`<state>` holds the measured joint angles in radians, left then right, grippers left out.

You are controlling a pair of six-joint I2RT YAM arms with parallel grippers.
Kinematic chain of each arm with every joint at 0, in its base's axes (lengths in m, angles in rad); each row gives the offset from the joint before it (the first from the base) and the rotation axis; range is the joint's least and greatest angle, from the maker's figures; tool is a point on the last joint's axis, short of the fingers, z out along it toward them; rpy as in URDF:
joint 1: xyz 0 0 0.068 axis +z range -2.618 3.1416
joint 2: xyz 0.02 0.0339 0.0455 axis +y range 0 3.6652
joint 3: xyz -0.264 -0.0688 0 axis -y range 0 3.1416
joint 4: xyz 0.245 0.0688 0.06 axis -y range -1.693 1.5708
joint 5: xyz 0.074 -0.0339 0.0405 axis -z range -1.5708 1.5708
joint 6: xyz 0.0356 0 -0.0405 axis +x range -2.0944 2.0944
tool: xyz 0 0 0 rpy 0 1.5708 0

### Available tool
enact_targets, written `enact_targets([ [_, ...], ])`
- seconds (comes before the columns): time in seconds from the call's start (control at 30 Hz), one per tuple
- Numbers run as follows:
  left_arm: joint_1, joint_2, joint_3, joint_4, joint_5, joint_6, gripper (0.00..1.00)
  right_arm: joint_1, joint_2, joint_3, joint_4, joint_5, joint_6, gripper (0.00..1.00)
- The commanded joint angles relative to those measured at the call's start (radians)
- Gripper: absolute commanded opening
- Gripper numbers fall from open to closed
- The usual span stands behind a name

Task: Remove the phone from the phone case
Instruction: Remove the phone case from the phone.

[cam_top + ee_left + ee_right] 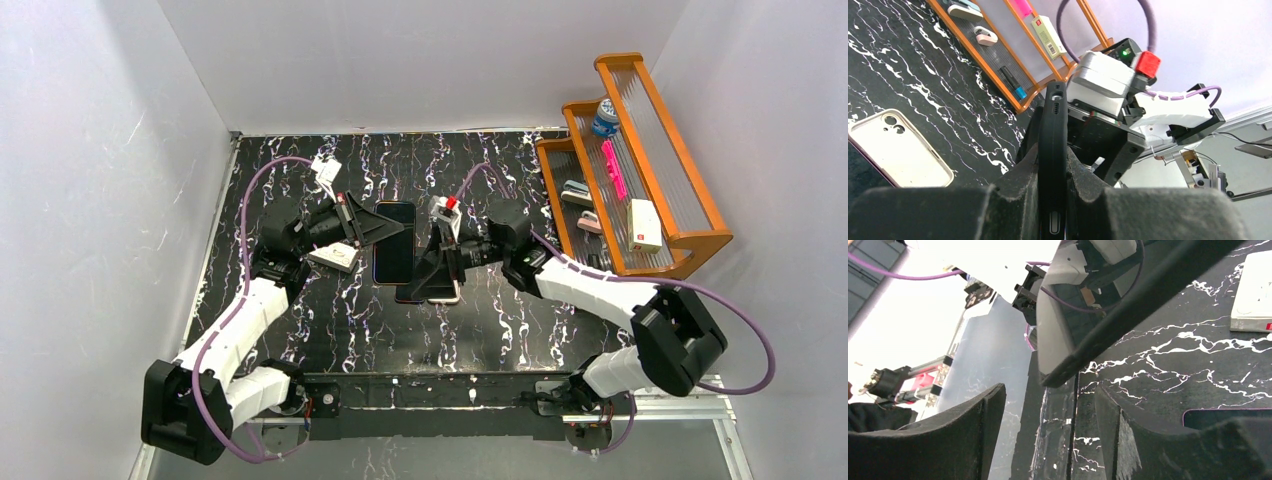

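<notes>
Left wrist view: the left gripper (1053, 161) is pressed together on a black phone case (1054, 120), pinching its long edge so that it is held flat above the surface (330, 330). From above, the case's upper face is dark and glossy like a phone screen, but I cannot tell for certain whether the phone sits inside. Just to the right of the black case in the top view, the right gripper (1048, 405) is spread wide and holds nothing; the case's corner hangs above the gap between its fingers. Below the black case, a cream phone case (898, 150) with camera cutouts lies flat beside a dark, purple-edged slab. A white box (335, 258) lies near the black case's left side. An orange wooden rack (618, 62) stands well to its right.
</notes>
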<state>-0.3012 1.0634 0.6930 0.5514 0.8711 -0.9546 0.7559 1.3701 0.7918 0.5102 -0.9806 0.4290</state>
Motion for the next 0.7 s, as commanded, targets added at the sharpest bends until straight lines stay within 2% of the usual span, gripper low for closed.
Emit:
enact_targets([
  [0.0, -0.01, -0.036, 0.02, 0.081, -0.004, -0.028, 0.0, 0.012, 0.035, 0.058, 0.116, -0.001, 0.077, 0.71],
  [0.3, -0.018, -0.033, 0.014, 0.089, -0.01, -0.037, 0.0, 0.022, 0.067, 0.098, 0.133, -0.021, 0.083, 0.58],
  [0.57, -0.018, 0.008, 0.017, 0.089, -0.023, -0.154, 0.0, 0.023, 0.081, 0.096, 0.063, -0.08, -0.026, 0.16],
  [0.67, -0.019, 0.035, 0.021, 0.09, -0.032, -0.202, 0.0, 0.022, 0.076, 0.099, 0.021, -0.117, -0.106, 0.06],
])
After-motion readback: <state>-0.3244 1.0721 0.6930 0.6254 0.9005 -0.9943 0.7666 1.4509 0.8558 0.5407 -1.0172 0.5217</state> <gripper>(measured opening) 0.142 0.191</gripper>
